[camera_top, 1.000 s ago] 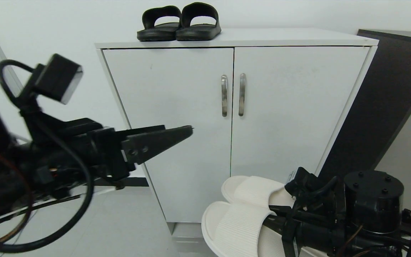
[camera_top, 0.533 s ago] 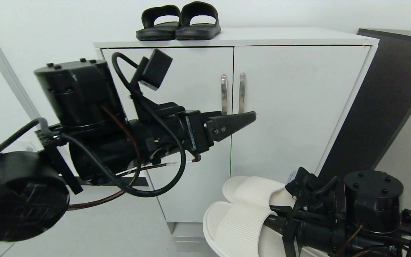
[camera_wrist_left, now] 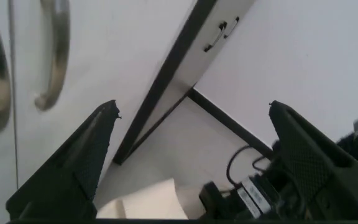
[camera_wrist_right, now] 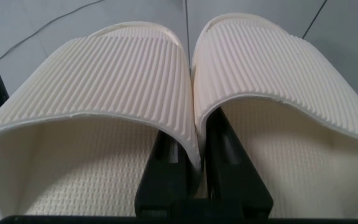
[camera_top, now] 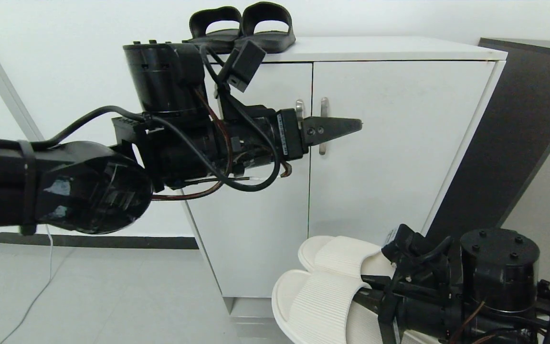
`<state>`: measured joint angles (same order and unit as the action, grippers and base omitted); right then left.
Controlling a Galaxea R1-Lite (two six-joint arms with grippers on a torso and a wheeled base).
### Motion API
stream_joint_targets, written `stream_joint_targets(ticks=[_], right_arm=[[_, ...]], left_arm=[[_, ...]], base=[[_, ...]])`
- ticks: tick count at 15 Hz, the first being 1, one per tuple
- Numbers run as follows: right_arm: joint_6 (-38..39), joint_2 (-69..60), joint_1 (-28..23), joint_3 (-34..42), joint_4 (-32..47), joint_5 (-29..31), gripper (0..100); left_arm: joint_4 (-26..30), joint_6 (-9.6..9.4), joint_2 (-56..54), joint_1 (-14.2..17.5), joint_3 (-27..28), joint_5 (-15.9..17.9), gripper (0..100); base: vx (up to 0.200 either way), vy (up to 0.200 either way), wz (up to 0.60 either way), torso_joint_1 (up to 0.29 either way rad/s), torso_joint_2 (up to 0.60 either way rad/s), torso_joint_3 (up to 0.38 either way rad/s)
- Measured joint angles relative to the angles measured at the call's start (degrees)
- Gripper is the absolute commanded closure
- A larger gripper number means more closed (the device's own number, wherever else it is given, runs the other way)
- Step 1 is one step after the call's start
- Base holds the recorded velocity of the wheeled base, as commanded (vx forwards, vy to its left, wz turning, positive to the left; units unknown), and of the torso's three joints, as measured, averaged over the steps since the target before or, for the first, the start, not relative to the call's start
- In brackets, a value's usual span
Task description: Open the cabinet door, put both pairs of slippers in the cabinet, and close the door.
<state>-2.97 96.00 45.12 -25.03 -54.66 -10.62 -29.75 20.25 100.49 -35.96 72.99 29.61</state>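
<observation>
The white cabinet (camera_top: 399, 157) has both doors shut, with two metal handles (camera_top: 323, 102) at the centre seam. A pair of black slippers (camera_top: 241, 26) rests on its top. My left gripper (camera_top: 358, 125) is level with the handles, just in front of them, open and empty. In the left wrist view its fingers (camera_wrist_left: 73, 174) stand wide apart with the handles (camera_wrist_left: 53, 56) close by. Low in front of the right door, my right gripper (camera_top: 368, 292) is shut on the pair of white slippers (camera_top: 322, 286), pinching the inner strap edges (camera_wrist_right: 194, 118) together.
A dark panel (camera_top: 518, 143) stands against the cabinet's right side. A white wall with a dark baseboard (camera_top: 89, 240) lies to the left. Grey floor (camera_top: 112, 296) spreads below, with a thin cable (camera_top: 31, 296) on it.
My left arm has moved to the right, from the left part of the cabinet to just in front of the handles. The right arm and white slippers have stayed put.
</observation>
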Motion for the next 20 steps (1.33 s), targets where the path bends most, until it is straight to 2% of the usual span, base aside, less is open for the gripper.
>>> stream_joint_targets(ticks=[2, 7, 12, 15, 20], right_arm=[[0.00, 0.02, -0.05, 0.06, 0.01, 0.02, 100], [0.00, 0.02, -0.09, 0.06, 0.01, -0.05, 100], [0.00, 0.05, -0.63, -0.09, 0.04, -0.20, 100], [0.00, 0.06, -0.74, -0.09, 0.00, -0.27, 100], [0.02, -0.05, -0.77, -0.18, 0.01, -0.44, 100]], left_arm=[[0.18, 0.11, 2.07, 0.22, 2.47, -3.91, 0], [0.11, -0.17, 4.12, 0.27, 4.13, -8.13, 0], [0.85, -1.40, 7.28, 1.29, 8.29, -9.53, 0], [0.88, -1.45, 10.48, 1.29, 11.87, -9.50, 0], [0.77, -1.28, 12.52, 0.74, 13.29, -9.72, 0]], base=[[0.000, 0.000, 0.00, 0.000, 0.00, 0.000], [0.000, 0.000, 0.00, 0.000, 0.00, 0.000], [0.000, 0.000, 0.00, 0.000, 0.00, 0.000], [0.000, 0.000, 0.00, 0.000, 0.00, 0.000], [0.000, 0.000, 0.00, 0.000, 0.00, 0.000]])
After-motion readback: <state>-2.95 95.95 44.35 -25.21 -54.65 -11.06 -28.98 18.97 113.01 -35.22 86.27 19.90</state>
